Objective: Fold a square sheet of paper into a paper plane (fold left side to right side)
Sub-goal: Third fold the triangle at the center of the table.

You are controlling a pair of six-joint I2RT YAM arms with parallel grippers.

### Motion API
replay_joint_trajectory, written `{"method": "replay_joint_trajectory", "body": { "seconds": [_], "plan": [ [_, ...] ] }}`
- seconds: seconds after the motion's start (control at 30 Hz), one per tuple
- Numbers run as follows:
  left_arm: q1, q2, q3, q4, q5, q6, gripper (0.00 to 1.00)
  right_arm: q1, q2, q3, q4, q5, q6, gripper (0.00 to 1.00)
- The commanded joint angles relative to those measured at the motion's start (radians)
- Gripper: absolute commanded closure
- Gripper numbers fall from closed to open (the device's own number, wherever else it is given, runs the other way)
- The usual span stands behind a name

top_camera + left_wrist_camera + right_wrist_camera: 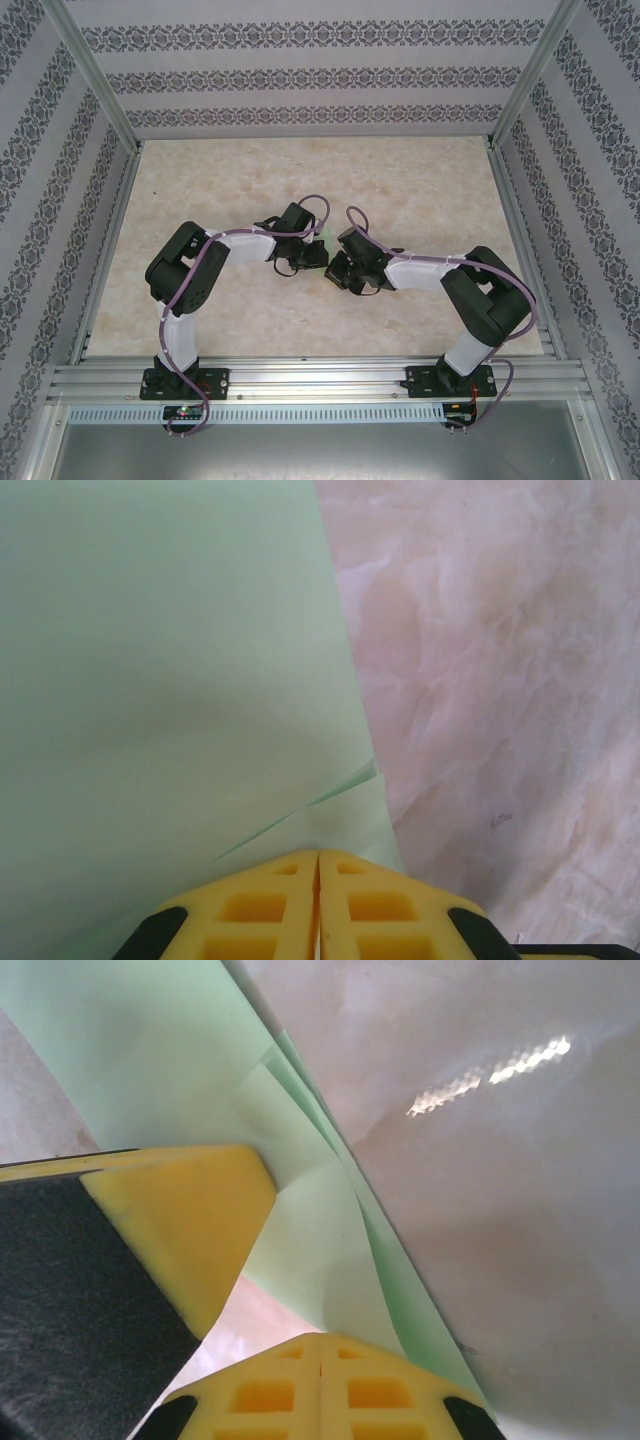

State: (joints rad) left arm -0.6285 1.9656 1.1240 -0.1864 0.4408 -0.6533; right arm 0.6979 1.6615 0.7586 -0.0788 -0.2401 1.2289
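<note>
**A:** What's the room like?

**B:** A marbled beige surface (420, 190) is boxed in by patterned walls (300, 80) on three sides, with an aluminium rail (320, 380) along the near edge. Open surface lies beyond the arms up to the back wall, and out to both side walls.

**A:** Count things for me.

**B:** There are two arms, the left arm (185, 270) and the right arm (480, 295), bent inward so their wrists meet mid-surface. There are two grippers and one mint-green sheet of paper (170, 680), which sits right where they meet.

**A:** Its edges?

**B:** From the left wrist, one straight edge slants from top centre down to just right of the fingertips. A second layer's edge peeks out just above them, so at least two layers overlap. From the right wrist, several folded edges draw together toward that gripper's tips.

**A:** And the grippers?

**B:** The left gripper (318, 868) has its yellow fingers pressed together, with the layered paper running down to its tips. The right gripper (320, 1350) is closed too, tips at the paper's folded edge. One of the left gripper's fingers (190, 1210) lies over the paper close by. Whether either one pinches the sheet, I cannot tell.
</note>
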Motion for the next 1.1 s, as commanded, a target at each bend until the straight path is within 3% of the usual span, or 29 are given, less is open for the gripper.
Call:
{"method": "replay_joint_trajectory", "body": {
  "seconds": [0.0,0.23,0.8,1.07],
  "plan": [
    [0.002,0.052,-0.025,-0.01,-0.057,0.025,0.9,-0.009,0.034,0.027,0.006,0.007,-0.019,1.0],
    [0.003,0.051,-0.028,-0.012,-0.063,0.025,0.9,-0.013,0.05,0.022,-0.048,0.044,-0.012,1.0],
    [0.003,0.059,-0.028,-0.022,-0.088,0.026,0.91,-0.066,-0.084,-0.119,-0.152,0.073,-0.011,1.0],
    [0.003,0.051,-0.028,-0.022,-0.083,0.024,0.91,-0.064,-0.148,-0.045,-0.186,0.055,-0.113,0.99]
  ]
}}
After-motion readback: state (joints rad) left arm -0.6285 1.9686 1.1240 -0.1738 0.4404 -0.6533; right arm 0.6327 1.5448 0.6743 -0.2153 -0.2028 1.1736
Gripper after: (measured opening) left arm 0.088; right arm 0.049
